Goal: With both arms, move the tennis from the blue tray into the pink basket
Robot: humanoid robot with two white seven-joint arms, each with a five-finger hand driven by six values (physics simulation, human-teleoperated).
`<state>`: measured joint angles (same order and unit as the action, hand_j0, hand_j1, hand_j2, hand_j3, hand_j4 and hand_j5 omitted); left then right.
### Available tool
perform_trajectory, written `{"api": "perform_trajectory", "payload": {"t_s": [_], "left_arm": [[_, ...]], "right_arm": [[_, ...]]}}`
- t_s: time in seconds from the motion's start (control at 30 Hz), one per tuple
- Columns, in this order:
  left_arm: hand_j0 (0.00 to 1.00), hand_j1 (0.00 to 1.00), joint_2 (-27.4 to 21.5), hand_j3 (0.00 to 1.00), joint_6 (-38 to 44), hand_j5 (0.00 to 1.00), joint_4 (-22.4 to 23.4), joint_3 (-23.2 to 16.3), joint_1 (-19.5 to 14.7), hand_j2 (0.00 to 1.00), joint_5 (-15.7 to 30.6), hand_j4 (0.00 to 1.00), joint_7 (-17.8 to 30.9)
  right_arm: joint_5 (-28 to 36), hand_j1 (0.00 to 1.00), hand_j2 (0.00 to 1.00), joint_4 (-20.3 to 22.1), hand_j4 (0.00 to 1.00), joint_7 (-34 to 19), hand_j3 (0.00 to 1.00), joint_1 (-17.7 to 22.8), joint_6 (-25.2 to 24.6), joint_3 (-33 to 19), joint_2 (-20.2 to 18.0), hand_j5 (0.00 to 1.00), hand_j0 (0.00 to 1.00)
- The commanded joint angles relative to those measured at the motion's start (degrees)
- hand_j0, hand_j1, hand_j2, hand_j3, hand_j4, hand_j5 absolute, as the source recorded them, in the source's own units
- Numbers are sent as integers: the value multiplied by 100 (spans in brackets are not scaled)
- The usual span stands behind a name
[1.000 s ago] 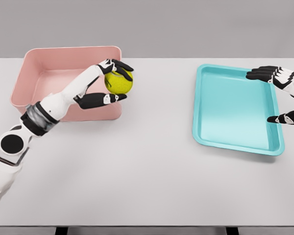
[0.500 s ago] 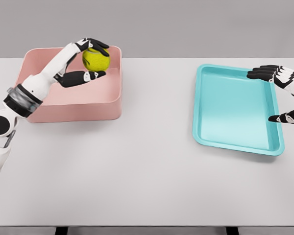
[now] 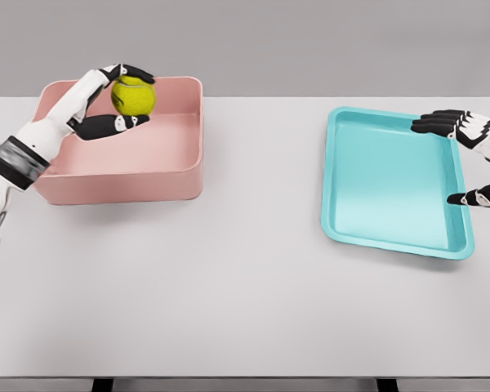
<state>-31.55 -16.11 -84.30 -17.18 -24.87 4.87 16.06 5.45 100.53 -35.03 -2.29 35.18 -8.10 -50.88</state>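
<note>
Head view, left hand point(image 3: 114, 100) fingers clamped on tennis ball point(image 3: 133, 96) above pink basket point(image 3: 175, 175), right hand point(image 3: 474, 155) fingers spread beside blue tray point(image 3: 392, 237)

No text, label or number can be read anywhere.

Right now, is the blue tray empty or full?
Empty: the blue tray shows only bare floor; the tennis ball is in the left hand over the pink basket.

Bright, even, diffuse light falls from above. The pink basket point(image 3: 122, 175) and blue tray point(image 3: 392, 241) cast faint soft shadows on the worktop point(image 3: 245, 302). Sharp throughout, no glare or distortion.
</note>
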Motion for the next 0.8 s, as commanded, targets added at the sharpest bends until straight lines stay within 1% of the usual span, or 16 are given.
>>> {"api": "perform_trajectory", "payload": {"t_s": [0.0,0.03,0.07,0.1,0.13,0.37,0.47,0.57,0.63,0.67,0.7,0.73,0.77], "left_arm": [[70,70,-80,70,3,70,10,57,0,70,49,70,3],[70,70,-88,70,3,70,10,57,0,70,49,70,3],[76,76,-97,76,3,76,10,57,0,76,40,76,2],[93,93,-97,93,3,93,10,57,0,93,40,93,-6],[99,99,-88,99,3,99,10,57,0,99,40,99,-6],[99,99,-115,99,-6,99,-34,66,17,99,49,99,-6],[99,99,-167,99,-50,99,-70,136,53,99,58,99,-6],[100,100,-396,100,-226,100,-421,145,114,100,304,100,-6],[100,100,-510,100,-568,100,-588,145,141,100,357,100,-6],[100,100,-537,100,-674,100,-649,162,193,100,374,100,-6],[100,100,-537,100,-692,100,-729,302,290,100,374,100,-6],[100,100,-545,100,-735,100,-860,426,474,100,366,100,-6],[100,100,-572,100,-964,100,-913,557,589,100,365,100,2]], "right_arm": [[44,100,100,2,100,3,100,0,-18,-7,-63,100,100],[44,100,100,2,100,3,100,0,-18,2,-54,100,100],[44,100,100,2,100,3,100,9,-18,2,-45,100,100],[44,100,100,2,100,3,100,0,-18,-7,-54,100,100],[44,100,100,2,100,3,100,0,-18,-7,-54,100,100],[44,100,100,2,100,3,100,0,-18,-7,-54,100,100],[44,100,100,2,100,3,100,0,-18,-7,-54,100,100],[44,100,100,2,100,3,100,0,-18,-7,-54,100,100],[44,100,100,2,100,3,100,0,-18,-7,-54,100,100],[44,100,100,2,100,3,100,0,-18,-7,-54,100,100],[44,100,100,2,100,3,100,0,-18,-7,-54,100,100],[44,100,100,2,100,3,100,0,-18,-7,-45,100,100],[44,100,100,2,100,3,100,0,-18,-7,-54,100,100]]}}
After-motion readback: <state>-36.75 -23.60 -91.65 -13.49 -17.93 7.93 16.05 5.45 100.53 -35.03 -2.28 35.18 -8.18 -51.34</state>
